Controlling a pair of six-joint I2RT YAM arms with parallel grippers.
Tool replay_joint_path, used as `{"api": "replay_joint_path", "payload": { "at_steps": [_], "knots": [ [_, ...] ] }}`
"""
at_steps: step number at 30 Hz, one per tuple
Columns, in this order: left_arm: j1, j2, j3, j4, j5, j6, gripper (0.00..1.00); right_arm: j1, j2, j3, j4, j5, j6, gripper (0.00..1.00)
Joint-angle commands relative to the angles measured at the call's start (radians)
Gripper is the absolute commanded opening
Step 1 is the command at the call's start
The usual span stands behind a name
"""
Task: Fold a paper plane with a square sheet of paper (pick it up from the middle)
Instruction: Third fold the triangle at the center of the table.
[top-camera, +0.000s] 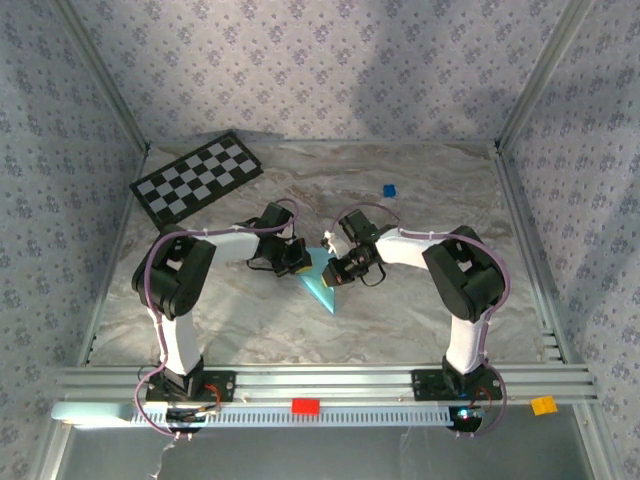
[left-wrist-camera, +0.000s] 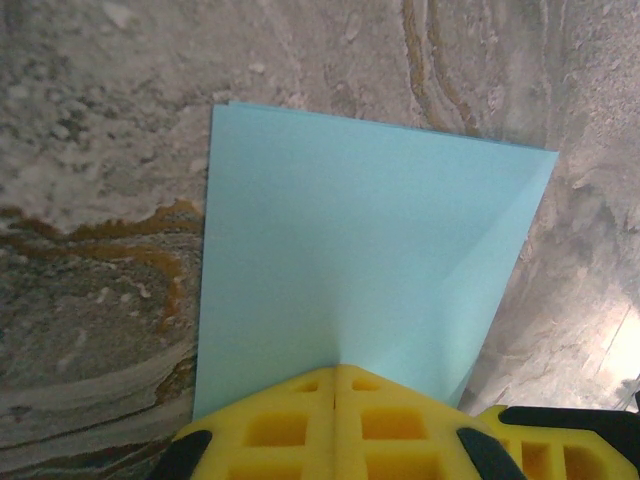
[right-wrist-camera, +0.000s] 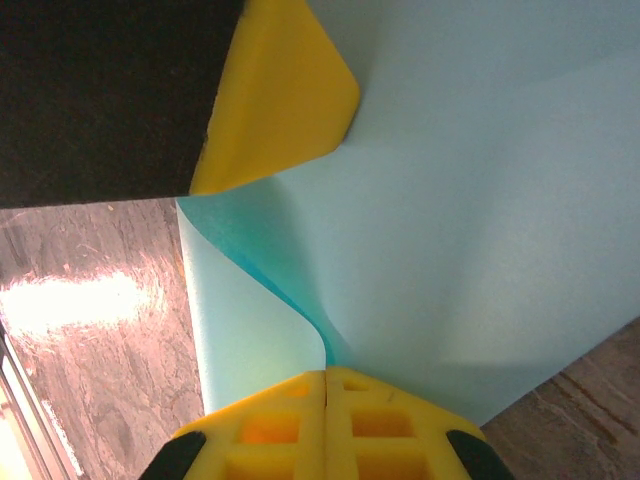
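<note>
Currently left hand pinches square sheet of paper on its left side, right hand pinches its right side, paper curling.

Top external: high at the near edge, looking down over the whole bench. Wrist cams sit very close (left tool, right tool at bottom edge), both sharing the blue paper sheet.
</note>
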Motion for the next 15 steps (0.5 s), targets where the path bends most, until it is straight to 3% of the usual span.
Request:
{"api": "replay_joint_path", "payload": {
  "at_steps": [1,15],
  "knots": [
    [-0.011,0.024,0.003,-0.067,-0.033,0.015,0.03,0.004,0.021,0.011,-0.026,0.005,-0.018,0.00],
    [-0.013,0.019,0.011,-0.065,-0.031,0.019,0.03,-0.002,0.035,0.008,-0.028,0.022,-0.020,0.00]
  ]
}}
